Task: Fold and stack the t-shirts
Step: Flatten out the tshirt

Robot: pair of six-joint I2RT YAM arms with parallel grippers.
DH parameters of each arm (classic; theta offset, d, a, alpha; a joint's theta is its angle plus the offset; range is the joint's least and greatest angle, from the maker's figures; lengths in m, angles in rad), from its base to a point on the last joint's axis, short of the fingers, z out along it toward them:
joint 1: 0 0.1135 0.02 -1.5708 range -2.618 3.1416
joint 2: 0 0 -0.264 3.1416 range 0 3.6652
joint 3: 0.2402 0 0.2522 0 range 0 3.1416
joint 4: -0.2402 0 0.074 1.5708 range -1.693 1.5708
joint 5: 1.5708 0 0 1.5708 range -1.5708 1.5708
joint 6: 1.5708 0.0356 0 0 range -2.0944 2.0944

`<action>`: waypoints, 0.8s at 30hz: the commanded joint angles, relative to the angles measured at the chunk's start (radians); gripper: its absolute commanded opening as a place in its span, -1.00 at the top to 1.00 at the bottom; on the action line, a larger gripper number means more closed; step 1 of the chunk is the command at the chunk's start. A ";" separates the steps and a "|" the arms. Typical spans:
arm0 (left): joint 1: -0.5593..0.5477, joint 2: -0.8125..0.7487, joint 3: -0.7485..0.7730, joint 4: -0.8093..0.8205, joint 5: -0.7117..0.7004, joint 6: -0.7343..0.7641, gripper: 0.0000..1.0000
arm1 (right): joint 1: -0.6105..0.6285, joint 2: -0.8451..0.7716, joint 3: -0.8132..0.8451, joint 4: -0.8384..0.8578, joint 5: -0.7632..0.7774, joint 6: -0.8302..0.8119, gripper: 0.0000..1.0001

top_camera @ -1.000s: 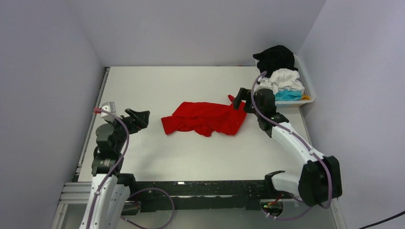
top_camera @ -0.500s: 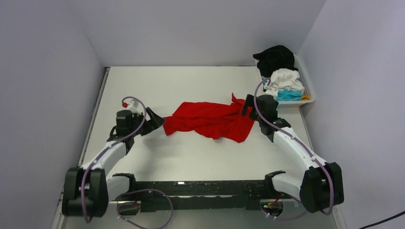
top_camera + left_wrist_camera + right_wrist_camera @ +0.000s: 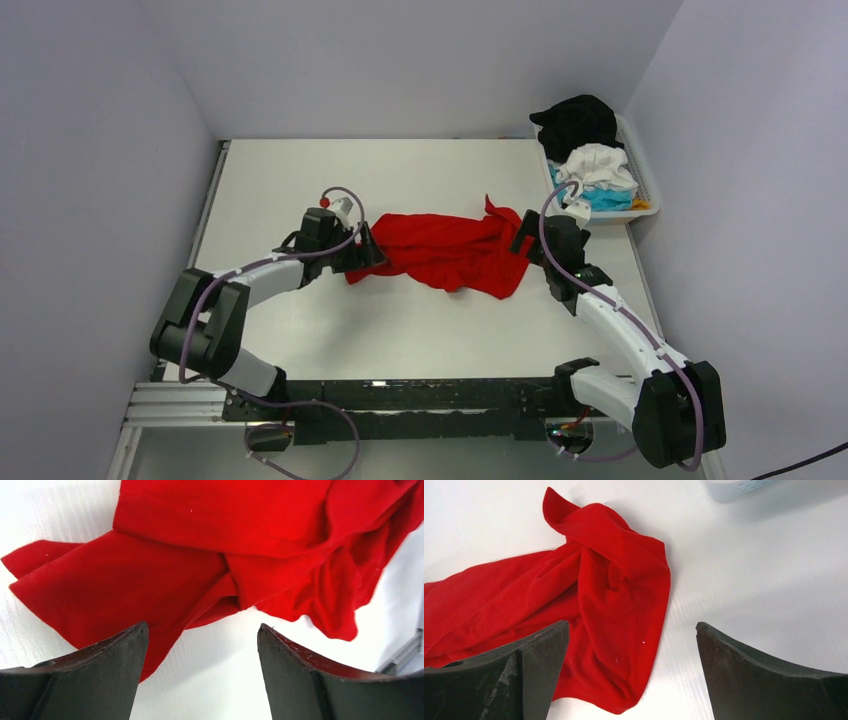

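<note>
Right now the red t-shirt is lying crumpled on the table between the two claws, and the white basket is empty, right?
Not quite. The basket is not empty: the top external view shows a black t-shirt, a white t-shirt and a turquoise t-shirt piled in it. The red t-shirt does lie crumpled on the table between the left claw and right claw.

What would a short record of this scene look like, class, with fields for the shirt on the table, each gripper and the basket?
Red t-shirt: crumpled, unfolded, on the table
Left gripper: open, at its left edge
Right gripper: open, at its right edge
Basket: black t-shirt, white t-shirt, turquoise t-shirt heaped inside
</note>
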 commanded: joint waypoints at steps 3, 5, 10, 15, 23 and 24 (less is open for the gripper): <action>-0.102 0.046 0.115 -0.189 -0.226 0.112 -0.66 | 0.001 0.003 0.013 0.032 0.032 0.006 -1.00; -0.117 0.081 0.145 -0.214 -0.253 0.125 -0.63 | 0.001 0.008 0.010 0.040 0.028 0.006 -1.00; -0.124 0.163 0.190 -0.215 -0.246 0.117 -0.39 | 0.000 0.023 0.016 0.037 0.029 -0.001 -1.00; -0.148 0.176 0.194 -0.221 -0.267 0.133 0.15 | 0.000 0.032 0.018 0.034 0.051 0.003 -1.00; -0.175 0.098 0.131 -0.201 -0.291 0.146 1.00 | 0.001 0.060 0.039 0.024 0.060 0.003 -1.00; -0.185 0.066 0.115 -0.197 -0.301 0.145 1.00 | -0.001 0.067 0.048 0.018 0.066 0.002 -1.00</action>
